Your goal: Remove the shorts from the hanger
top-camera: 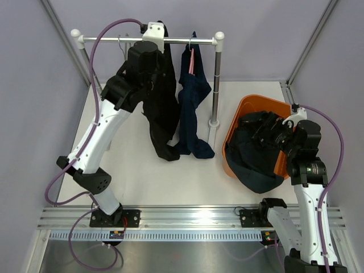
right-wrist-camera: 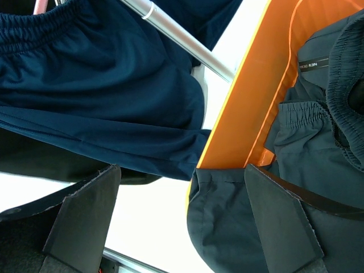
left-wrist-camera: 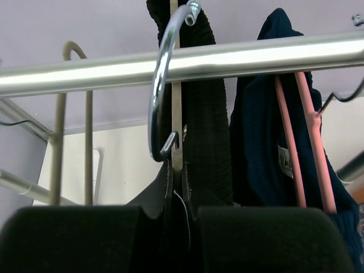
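The black shorts [top-camera: 162,108] hang from a chrome hanger hook [left-wrist-camera: 156,102] on the rack's rail [top-camera: 114,40]. My left gripper [top-camera: 149,57] is up at the rail, just under the hook. In the left wrist view its pads [left-wrist-camera: 74,239] are closed on the black cloth [left-wrist-camera: 207,142]. The navy blue shorts [top-camera: 192,114] hang beside them on a pink hanger [left-wrist-camera: 287,148]. The dark teal-navy shorts [top-camera: 259,165] lie in the orange basket [top-camera: 250,102], draped over its near rim. My right gripper [top-camera: 273,133] is open and empty above them.
The rack's right post [top-camera: 216,79] stands between the hanging shorts and the basket. In the right wrist view the basket wall [right-wrist-camera: 250,114] and the draped shorts [right-wrist-camera: 239,227] lie between my spread fingers [right-wrist-camera: 85,216]. Grey walls close in both sides.
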